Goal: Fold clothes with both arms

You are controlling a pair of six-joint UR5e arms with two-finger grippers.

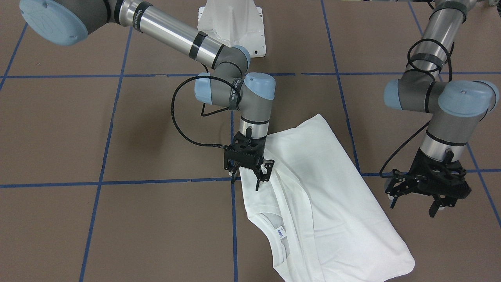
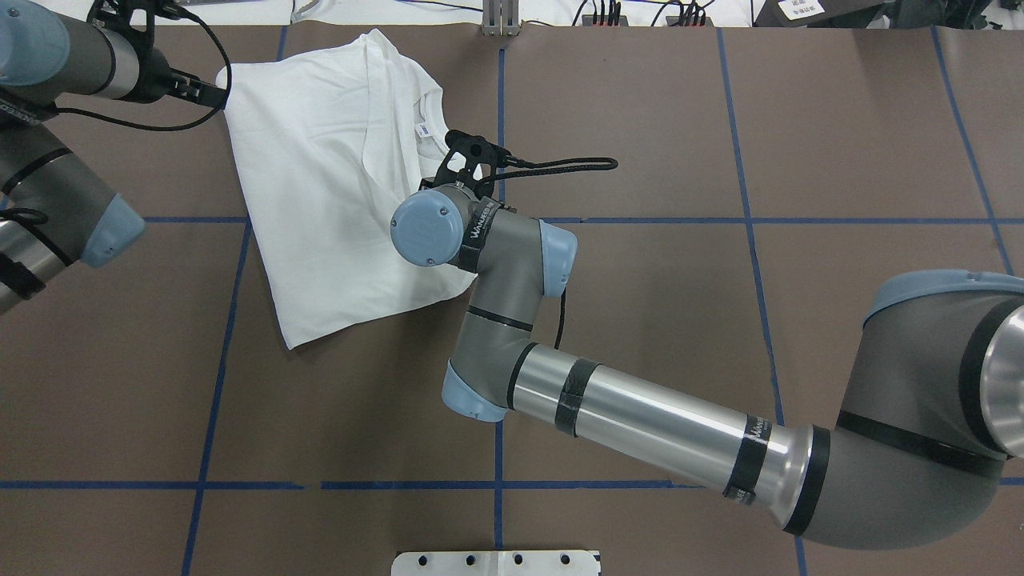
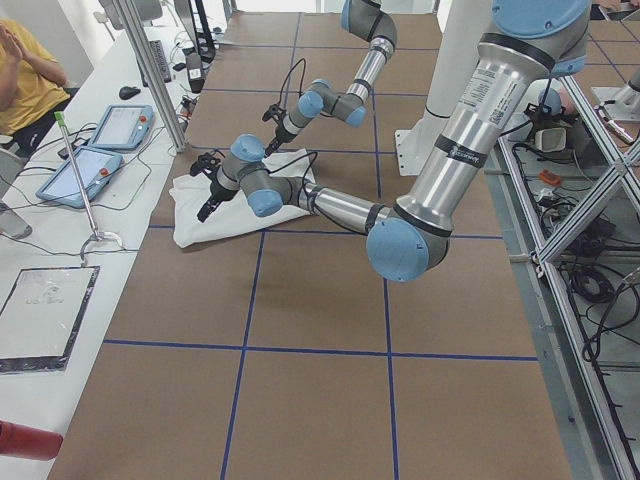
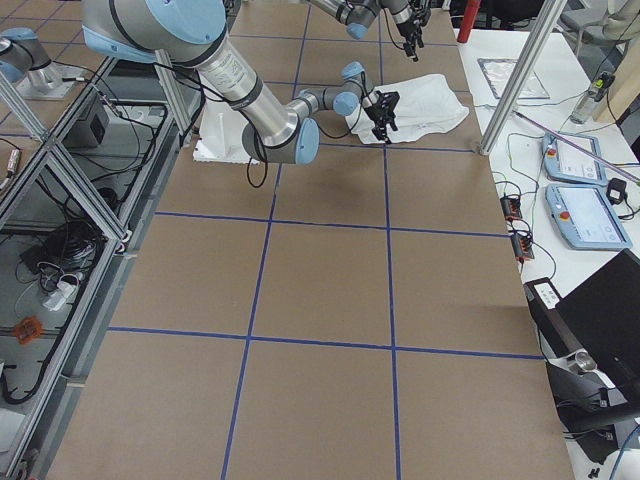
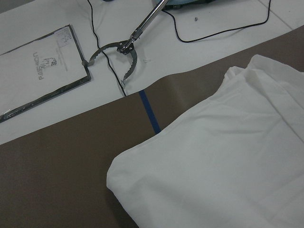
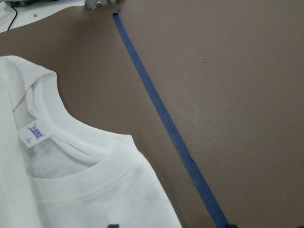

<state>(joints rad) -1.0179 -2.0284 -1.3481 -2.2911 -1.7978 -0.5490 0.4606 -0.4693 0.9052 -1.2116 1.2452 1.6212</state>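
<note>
We see the white shirt partly folded on the table | right gripper over its edge, jaws spread | left gripper beside it, jaws spread

From overhead, the shirt lies on the counter at eleven o'clock, right claw at its three, left claw at its ten.

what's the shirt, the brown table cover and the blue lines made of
The shirt looks like soft matte white knit, likely cotton: it drapes in folds and its collar is ribbed. The table cover is a flat matte brown sheet, perhaps paper or board. The lines are blue tape, with a torn end and a nicked edge.
</note>
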